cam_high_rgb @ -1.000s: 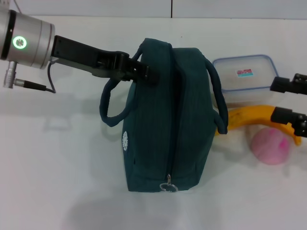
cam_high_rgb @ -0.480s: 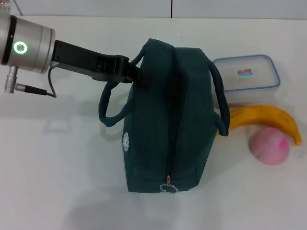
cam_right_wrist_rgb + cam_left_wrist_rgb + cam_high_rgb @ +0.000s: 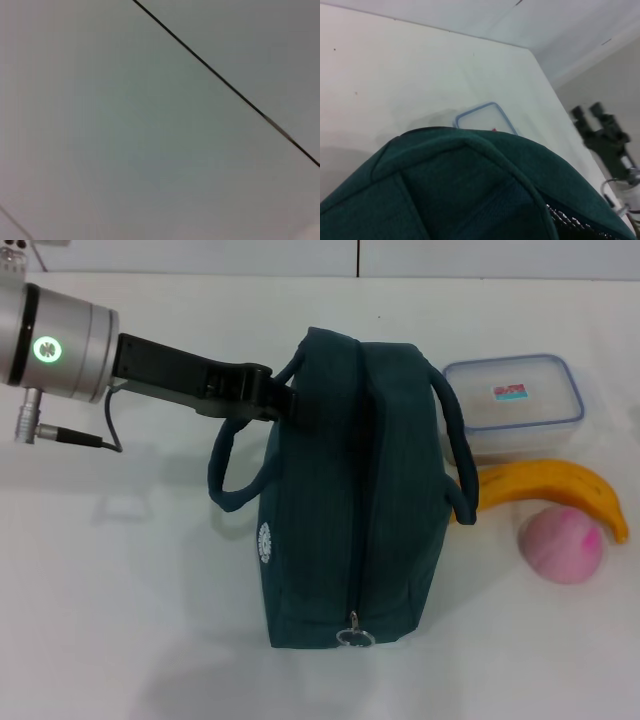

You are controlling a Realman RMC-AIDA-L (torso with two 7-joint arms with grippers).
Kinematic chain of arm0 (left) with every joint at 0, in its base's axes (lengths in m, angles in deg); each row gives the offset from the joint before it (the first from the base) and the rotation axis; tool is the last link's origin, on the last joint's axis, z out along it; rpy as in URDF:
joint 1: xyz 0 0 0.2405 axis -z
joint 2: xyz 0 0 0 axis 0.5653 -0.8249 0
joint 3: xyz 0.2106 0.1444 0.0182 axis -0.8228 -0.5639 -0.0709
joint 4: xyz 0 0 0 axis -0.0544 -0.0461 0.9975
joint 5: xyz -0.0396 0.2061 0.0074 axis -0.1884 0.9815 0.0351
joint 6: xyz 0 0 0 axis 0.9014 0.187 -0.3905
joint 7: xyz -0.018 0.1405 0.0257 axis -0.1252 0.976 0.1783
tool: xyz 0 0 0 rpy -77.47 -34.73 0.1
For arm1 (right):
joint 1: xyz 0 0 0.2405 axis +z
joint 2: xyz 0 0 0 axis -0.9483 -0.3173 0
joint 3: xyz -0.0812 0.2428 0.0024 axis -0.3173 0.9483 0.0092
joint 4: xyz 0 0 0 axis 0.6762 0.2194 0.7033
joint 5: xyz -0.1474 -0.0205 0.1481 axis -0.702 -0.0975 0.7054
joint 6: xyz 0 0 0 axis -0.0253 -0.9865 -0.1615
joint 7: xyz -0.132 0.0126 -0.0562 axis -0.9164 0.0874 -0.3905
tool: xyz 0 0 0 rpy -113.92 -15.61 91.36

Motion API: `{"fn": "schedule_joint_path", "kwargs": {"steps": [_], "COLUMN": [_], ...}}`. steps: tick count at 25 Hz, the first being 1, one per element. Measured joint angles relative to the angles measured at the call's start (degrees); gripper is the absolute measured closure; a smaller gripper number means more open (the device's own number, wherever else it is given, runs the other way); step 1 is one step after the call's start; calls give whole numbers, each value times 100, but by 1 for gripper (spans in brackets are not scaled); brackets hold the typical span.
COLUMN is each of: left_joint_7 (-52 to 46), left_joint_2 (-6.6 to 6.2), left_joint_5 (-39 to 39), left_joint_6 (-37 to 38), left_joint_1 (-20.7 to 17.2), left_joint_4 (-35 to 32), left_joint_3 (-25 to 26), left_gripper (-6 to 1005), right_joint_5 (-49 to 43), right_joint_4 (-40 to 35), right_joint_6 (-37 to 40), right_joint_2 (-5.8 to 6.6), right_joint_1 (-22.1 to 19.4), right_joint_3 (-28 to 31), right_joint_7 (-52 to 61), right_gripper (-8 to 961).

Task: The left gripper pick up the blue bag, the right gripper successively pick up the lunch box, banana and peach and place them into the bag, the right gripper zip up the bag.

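The blue bag (image 3: 350,490) stands upright in the middle of the white table, zipper open, ring pull (image 3: 354,638) at its near end. My left gripper (image 3: 285,402) reaches in from the left and is shut on the bag's left side near its far end. The bag (image 3: 470,195) fills the lower part of the left wrist view. Right of the bag lie the lunch box (image 3: 515,400), the banana (image 3: 550,488) and the peach (image 3: 564,544). My right gripper (image 3: 586,111) shows only in the left wrist view, off the table's right side, fingers apart and holding nothing.
The table's far edge meets a wall with a dark seam (image 3: 358,258). A black cable (image 3: 75,435) hangs under the left wrist cuff. White table surface (image 3: 120,590) lies left of and in front of the bag.
The right gripper has pulled back out of the head view from beside the banana. The left gripper's fingers closed on the bag's left side, and the bag shifted slightly.
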Motion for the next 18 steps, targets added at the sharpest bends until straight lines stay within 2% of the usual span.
{"fn": "schedule_joint_path", "kwargs": {"steps": [6,11,18], "left_joint_7": [38,158,274], "left_joint_2": [91,99,121], "left_joint_5": [-31,-77,-136], "left_joint_6": [10,22,34], "left_joint_1": [-13,8,18], "left_joint_4": [-22,4,6], "left_joint_3": [-24,-31,-181], "left_gripper": [954,953,952], "right_joint_5": [-23,-28,-31], "right_joint_4": [457,854,1097], "right_joint_6": [-974,-1267,-1454], "right_joint_2": [-12,-52,-93], "right_joint_1": [408,734,955], "right_joint_3": [-201,-478,-755], "right_joint_7": [28,30,32], "right_gripper": [346,346,347]}}
